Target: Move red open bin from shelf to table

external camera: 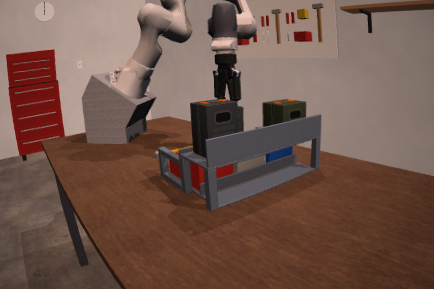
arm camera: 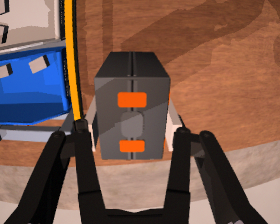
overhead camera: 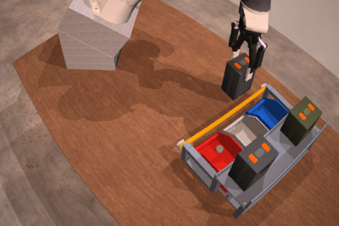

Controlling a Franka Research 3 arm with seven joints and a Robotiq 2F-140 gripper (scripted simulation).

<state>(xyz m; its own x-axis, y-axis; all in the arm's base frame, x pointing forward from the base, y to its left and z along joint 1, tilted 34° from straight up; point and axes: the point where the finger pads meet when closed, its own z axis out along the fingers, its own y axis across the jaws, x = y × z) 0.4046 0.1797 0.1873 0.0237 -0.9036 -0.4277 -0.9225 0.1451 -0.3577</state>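
Presently, the gripper (overhead camera: pixel 245 62) is seen closed on a dark grey case (overhead camera: pixel 236 77) with orange latches, right of centre in the top view; the jaws are held part-way apart by the case's width. In the wrist view the case (arm camera: pixel 132 104) fills the centre of the frame, with the table top (overhead camera: pixel 117 120) below it. Whether the case base is touching the wood cannot be told.

The red open bin (overhead camera: pixel 219 152) is located on the shelf (overhead camera: pixel 195 163), lower right of the top view, at the end of a row with a grey bin (overhead camera: pixel 248 129) and a blue bin (overhead camera: pixel 267 112). A round part is seen inside it. A second dark case (overhead camera: pixel 251 162) stands just beside it on the shelf top, and a green case (overhead camera: pixel 301 120) stands further along.

Risks are judged as follows. If the held case is released while tilted or off the surface, it could topple against the yellow front rail (overhead camera: pixel 223 120) and jolt the bins. The second dark case is considered an obstruction to access from above; it could be knocked off during the approach. The rail could catch the red bin on withdrawal, so that its contents are spilled or the neighbouring bins are dragged askew.
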